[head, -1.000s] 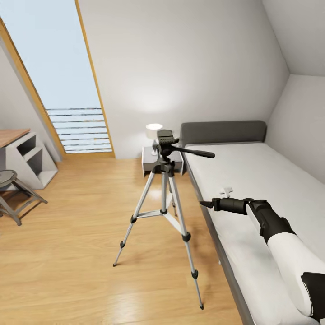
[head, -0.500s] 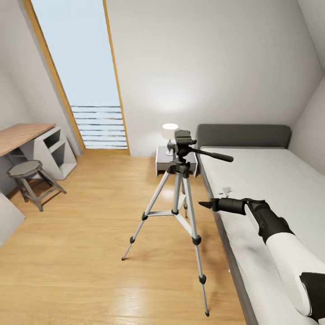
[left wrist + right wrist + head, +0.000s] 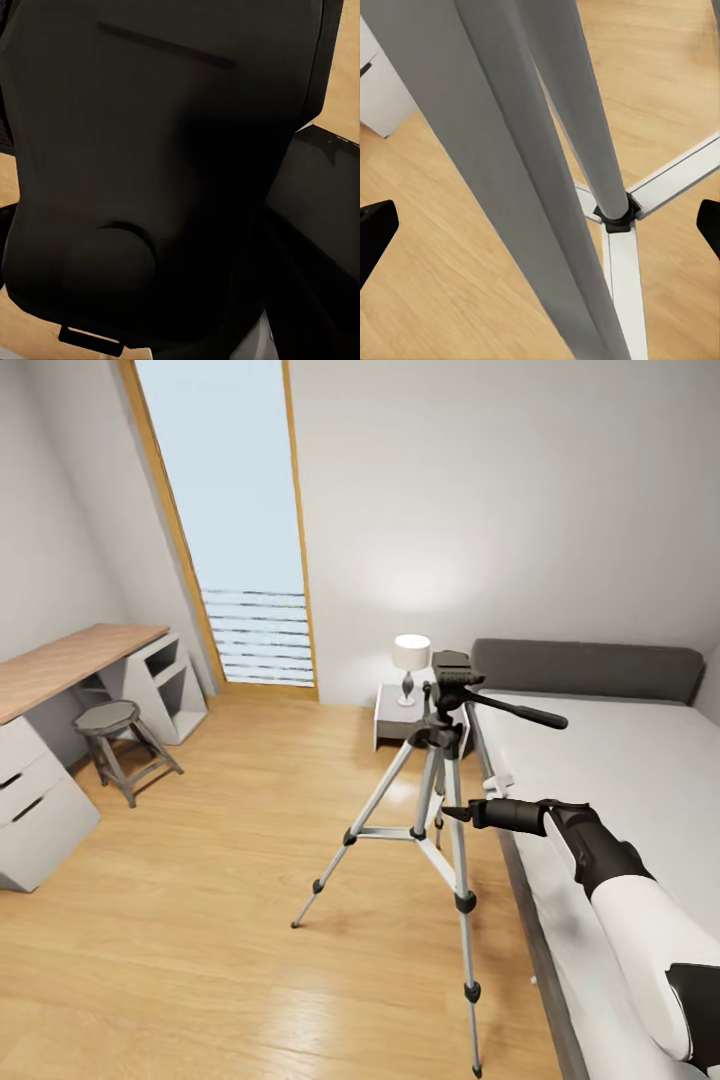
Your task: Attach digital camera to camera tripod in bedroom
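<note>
View swung left; camera tripod (image 3: 440, 780) stands upright.

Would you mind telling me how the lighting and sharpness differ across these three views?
Head view: evenly lit and sharp, with a soft glow on the wall above the lit bedside lamp and pale sheen on the wood floor. Left wrist view: almost wholly dark, low-contrast black surface. Right wrist view: the camera tripod legs loom large and slightly soft.
</note>
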Motion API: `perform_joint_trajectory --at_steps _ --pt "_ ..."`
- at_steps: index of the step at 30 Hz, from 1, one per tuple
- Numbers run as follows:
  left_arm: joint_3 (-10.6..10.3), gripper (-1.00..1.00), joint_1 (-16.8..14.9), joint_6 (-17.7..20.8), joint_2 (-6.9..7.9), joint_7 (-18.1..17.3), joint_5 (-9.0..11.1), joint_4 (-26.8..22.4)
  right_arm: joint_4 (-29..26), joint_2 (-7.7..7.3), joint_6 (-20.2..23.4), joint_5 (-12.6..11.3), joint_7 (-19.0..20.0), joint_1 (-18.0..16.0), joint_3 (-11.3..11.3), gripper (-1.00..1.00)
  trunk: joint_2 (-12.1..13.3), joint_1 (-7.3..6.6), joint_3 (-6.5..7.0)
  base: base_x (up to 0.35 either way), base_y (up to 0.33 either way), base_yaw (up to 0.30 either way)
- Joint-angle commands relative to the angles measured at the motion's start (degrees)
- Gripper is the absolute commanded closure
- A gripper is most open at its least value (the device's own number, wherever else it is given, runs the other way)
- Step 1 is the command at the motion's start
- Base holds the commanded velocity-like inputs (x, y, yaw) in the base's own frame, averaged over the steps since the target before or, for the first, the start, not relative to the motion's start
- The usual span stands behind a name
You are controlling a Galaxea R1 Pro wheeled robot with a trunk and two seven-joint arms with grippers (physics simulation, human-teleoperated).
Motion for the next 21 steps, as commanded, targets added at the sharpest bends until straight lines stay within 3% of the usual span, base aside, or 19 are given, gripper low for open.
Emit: perform_joint_trajectory --at_steps 1,21 --pt "0.4 1.0 0.0 -0.2 -0.01 0.0 0.0 0.1 -0.1 -0.01 0.3 0.1 0.3 0.0 -0.1 -1.0 -0.1 0.03 -0.1 0.0 0.0 0.046" --pt "0.4 1.0 0.0 -0.2 -0.01 0.0 0.0 0.0 -0.1 0.04 -0.1 0.3 0.3 0.0 -0.1 -1.0 -0.1 0.03 -0.1 0.0 0.0 0.005"
